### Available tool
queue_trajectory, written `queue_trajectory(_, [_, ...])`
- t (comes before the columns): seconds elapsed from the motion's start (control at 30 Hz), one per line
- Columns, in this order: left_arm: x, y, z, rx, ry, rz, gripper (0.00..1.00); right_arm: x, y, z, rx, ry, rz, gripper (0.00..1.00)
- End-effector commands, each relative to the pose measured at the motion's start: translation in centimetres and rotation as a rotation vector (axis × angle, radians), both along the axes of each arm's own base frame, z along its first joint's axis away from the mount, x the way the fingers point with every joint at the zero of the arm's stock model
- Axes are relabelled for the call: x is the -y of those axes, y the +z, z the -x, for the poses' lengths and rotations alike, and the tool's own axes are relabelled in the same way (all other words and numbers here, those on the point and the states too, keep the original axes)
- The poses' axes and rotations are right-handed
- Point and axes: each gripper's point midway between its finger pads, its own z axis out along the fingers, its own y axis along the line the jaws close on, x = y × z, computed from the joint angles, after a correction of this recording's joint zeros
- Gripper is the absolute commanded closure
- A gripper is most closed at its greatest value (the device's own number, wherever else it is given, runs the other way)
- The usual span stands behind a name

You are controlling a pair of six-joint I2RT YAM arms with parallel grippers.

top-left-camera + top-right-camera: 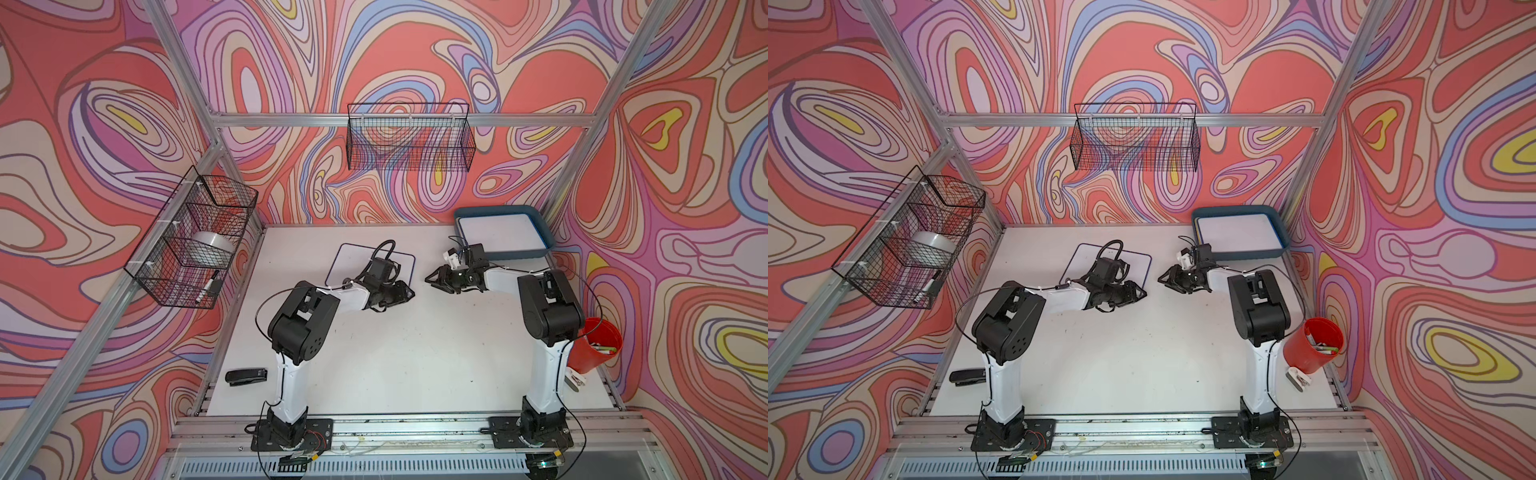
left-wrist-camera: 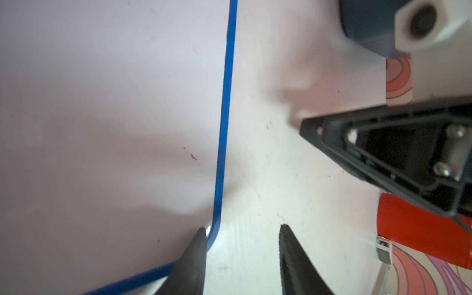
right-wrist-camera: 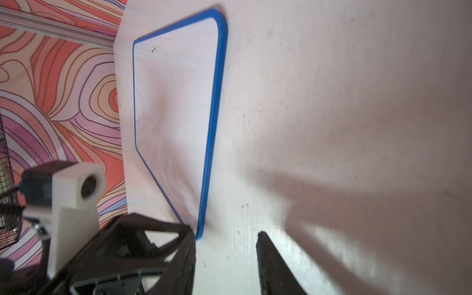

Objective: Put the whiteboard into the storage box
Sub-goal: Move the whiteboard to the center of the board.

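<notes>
- Swirl-patterned walls ring a white table (image 1: 415, 353). In both top views a stowed whiteboard (image 1: 500, 232) fills the storage box (image 1: 496, 209) at far right. A loose whiteboard (image 1: 349, 266) lies flat toward the table's far side.
- Left wrist view: the left gripper (image 2: 242, 228), jaws partly spread and empty, straddles the loose whiteboard's near-right corner.
- Right wrist view: the right gripper (image 3: 226, 232), likewise parted and empty, sits just right of that board. Lifting and boxing it apparently remain.

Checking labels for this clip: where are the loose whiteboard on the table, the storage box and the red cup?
whiteboard (image 1: 347, 262), in a top view, on its bare white face.
storage box (image 1: 545, 232), in a top view, on its blue side wall.
red cup (image 1: 590, 353), in a top view, on its outer wall.
</notes>
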Motion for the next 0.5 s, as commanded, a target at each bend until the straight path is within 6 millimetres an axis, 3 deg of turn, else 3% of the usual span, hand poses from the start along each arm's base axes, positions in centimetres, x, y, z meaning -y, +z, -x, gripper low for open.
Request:
queue_trajectory(0.0, [2.4,-2.0,4.9,-0.15,0.015,0.038,0.57,0.7,-0.8,-0.5,-0.002,-0.012,0.05,0.58])
queue_trajectory(0.17, [6.4,0.3,6.8,-0.147,0.007,0.193,0.58,0.9,-2.2,-0.4,-0.037,-0.032,0.06,0.58])
queue_trajectory(0.23, [7.1,1.5,7.0,-0.119,-0.01,0.195,0.58,0.8,-2.3,-0.3,-0.043,-0.03,0.053,0.58])
queue_trajectory(0.33, [6.6,2.9,6.5,-0.053,-0.011,0.135,0.58,0.8,-2.0,-0.2,-0.034,-0.025,0.053,0.58])
queue_trajectory(0.47, [4.3,5.1,5.0,0.069,0.005,0.01,0.54,0.8,-1.8,-0.3,-0.029,-0.024,0.05,0.58])
